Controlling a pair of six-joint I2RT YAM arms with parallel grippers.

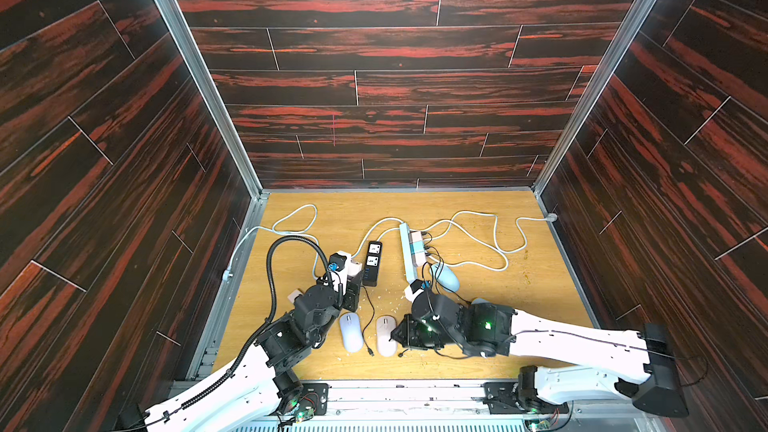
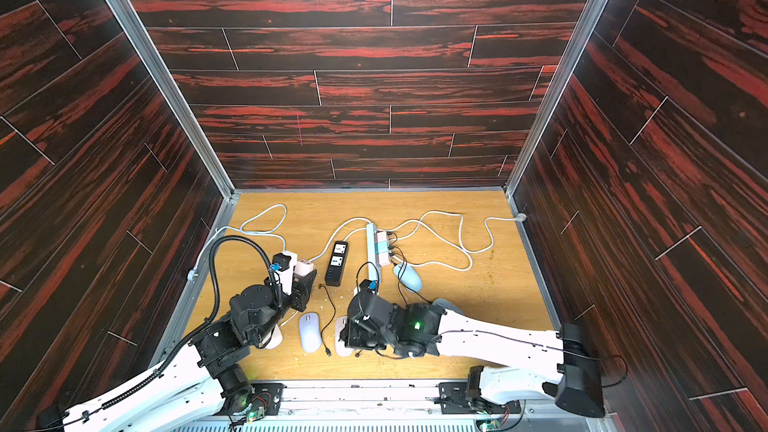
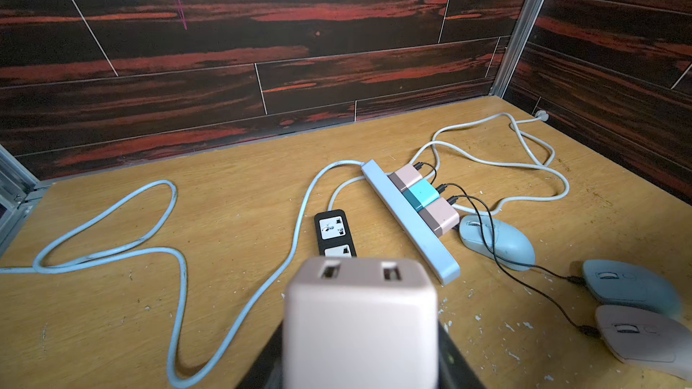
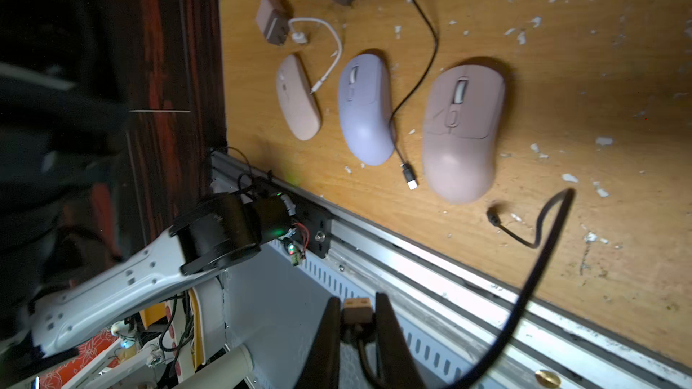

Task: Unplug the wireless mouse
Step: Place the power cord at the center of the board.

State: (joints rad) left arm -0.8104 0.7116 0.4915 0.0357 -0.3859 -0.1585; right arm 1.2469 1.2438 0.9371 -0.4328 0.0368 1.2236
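A 2-armed robot works over a wooden table (image 1: 540,284) strewn with mice, chargers and cables. The right gripper (image 4: 357,312) is clamped on the USB plug (image 4: 357,304) of a black cable (image 4: 524,286). The cable arcs away from the jaws, and its small far end lies loose on the table, plugged into nothing. The left gripper (image 3: 359,364) is closed around a pink charger block (image 3: 361,312), whose 2 USB sockets are both empty. The pink mouse (image 4: 462,132), probably the one the task means, lies flat near the front edge of the table with no cable in it. It is just beside a lavender mouse (image 4: 365,110). In a top view the pink mouse shows as a pale oval (image 1: 385,334) just beside the right arm's wrist. It lies ahead of the right gripper and apart from it, and the loose cable end sits between the 2, near the mouse's rear. From this, the unplugging itself looks done: plug and block are separated and the mouse is free. The next move probably calls for letting go of the plug and reaching over to the pink mouse. Only the right gripper would open, taking care not to drag the cable across the mouse. 3 other mice are wired to chargers on the blue power strip (image 3: 427,245), well apart from both grippers.
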